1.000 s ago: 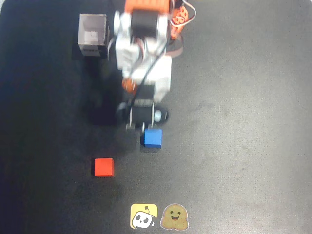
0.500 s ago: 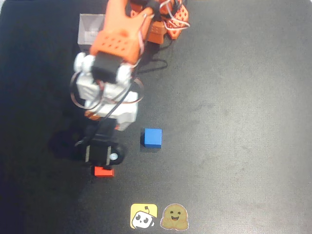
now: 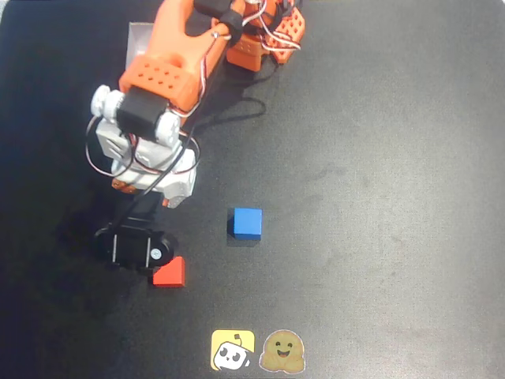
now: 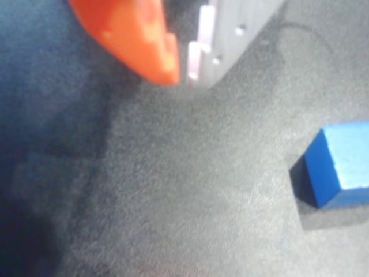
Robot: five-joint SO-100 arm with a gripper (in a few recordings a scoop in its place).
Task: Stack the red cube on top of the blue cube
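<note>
Gripper (image 3: 134, 247) swung picture-left off red cube (image 3: 170, 272); cube now just right, touching; jaws fully shut; blue cube (image 3: 247, 223) farther right.

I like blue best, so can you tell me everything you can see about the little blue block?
The blue cube is small, solid and bright blue, with plain matte faces and sharp edges. It sits flat on the dark table, casting a small shadow. Nothing touches it: the red cube lies apart, lower left in the overhead view, beside the gripper. In the wrist view the blue cube shows at the right edge, slightly turned.
</note>
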